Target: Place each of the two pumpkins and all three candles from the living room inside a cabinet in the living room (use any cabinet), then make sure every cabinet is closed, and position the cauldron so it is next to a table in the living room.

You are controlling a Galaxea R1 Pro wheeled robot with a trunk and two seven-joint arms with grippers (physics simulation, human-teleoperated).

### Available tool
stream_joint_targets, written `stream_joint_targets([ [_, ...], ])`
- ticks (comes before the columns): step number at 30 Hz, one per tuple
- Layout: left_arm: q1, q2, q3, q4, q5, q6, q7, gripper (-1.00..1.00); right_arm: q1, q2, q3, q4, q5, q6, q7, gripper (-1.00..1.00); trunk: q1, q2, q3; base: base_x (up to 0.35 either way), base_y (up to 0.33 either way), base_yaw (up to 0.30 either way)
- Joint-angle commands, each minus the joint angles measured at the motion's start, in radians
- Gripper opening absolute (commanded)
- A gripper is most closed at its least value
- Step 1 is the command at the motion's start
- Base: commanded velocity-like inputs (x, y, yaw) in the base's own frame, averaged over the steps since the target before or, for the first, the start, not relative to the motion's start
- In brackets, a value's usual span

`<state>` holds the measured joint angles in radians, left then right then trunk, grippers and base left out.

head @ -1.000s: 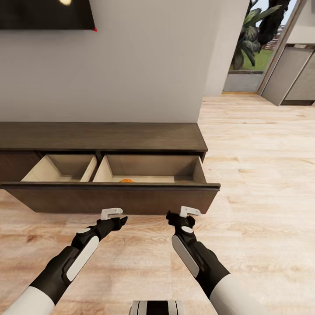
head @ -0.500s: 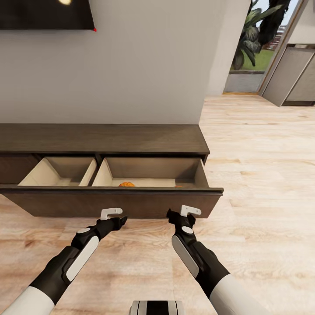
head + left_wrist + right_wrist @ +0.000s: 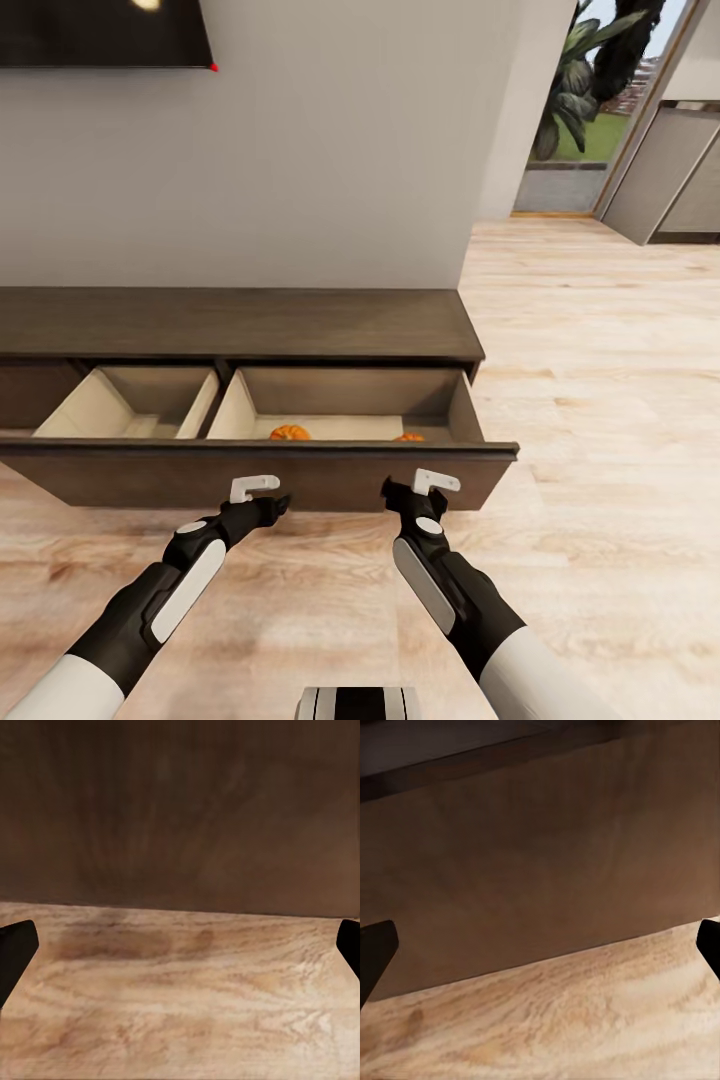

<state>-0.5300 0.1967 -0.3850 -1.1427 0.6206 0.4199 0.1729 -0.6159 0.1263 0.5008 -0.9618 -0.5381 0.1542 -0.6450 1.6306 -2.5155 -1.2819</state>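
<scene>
The long dark-brown cabinet [image 3: 240, 325] stands against the grey wall with its pull-out compartment [image 3: 250, 478] drawn out. Two orange pumpkins lie in its right-hand section: one pumpkin [image 3: 290, 432] near the middle and another pumpkin [image 3: 408, 437] further right, both half hidden by the front panel. My left gripper [image 3: 276, 504] and right gripper [image 3: 396, 493] hover low just in front of that panel, both open and holding nothing. In the wrist views the left gripper [image 3: 180, 945] and right gripper [image 3: 540, 945] face the brown panel with fingertips spread wide. Candles, cauldron and table are out of view.
Light wood plank floor [image 3: 590, 400] stretches to the right of the cabinet toward a glass garden door [image 3: 575, 110] and a grey unit [image 3: 665, 175]. A dark screen [image 3: 100, 30] hangs on the wall above. The left drawer section [image 3: 130, 405] looks bare.
The whole picture has shifted: the camera has come closer to the cabinet, so more of the drawer's inside shows and the second pumpkin has come into sight. Both arms keep their pose.
</scene>
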Motion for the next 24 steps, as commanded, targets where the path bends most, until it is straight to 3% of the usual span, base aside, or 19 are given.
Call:
stream_joint_targets([
  [1,-0.001,0.001,-0.003,-0.002,0.01,0.002,0.01,1.0,-0.001,0.0,0.002,-0.002,-0.003,0.005,-0.007,1.0,0.0,0.0,-0.001,0.106,0.001,0.0],
  [24,-0.001,0.002,-0.003,-0.005,0.011,0.002,0.01,1.0,-0.001,-0.001,0.002,-0.002,-0.003,0.005,-0.007,1.0,0.0,0.0,-0.001,0.081,0.013,0.0],
])
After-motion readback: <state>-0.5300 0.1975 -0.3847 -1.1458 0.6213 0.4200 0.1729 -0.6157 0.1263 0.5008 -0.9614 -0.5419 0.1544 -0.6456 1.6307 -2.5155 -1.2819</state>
